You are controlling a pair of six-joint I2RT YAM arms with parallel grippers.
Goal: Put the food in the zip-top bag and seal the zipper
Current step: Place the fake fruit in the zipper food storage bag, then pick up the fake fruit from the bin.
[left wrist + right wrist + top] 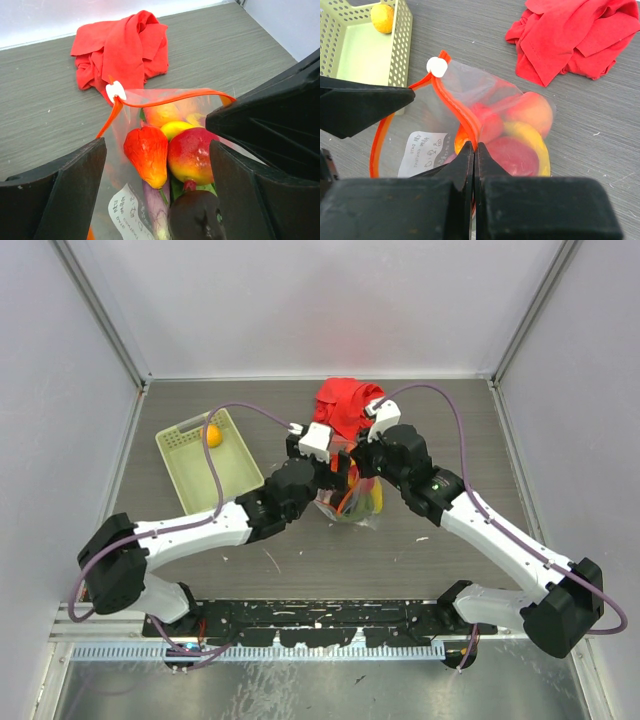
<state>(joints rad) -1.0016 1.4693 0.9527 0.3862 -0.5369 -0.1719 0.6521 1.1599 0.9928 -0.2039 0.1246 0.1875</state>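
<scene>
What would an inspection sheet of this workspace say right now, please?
Surface: grey wood-grain table, a few pale specks.
Job's things: zip-top bag holds the food; zipper gapes, white slider at one end; one yellow-orange piece sits in the basket.
Clutter: crumpled red cloth behind the bag; pale green basket.
Grippers: left gripper open, straddling the bag; right gripper shut on the zipper.
Cables: purple cables loop above both arms, one crossing the basket.
Surroundings: pale walls; nothing else seen.
</scene>
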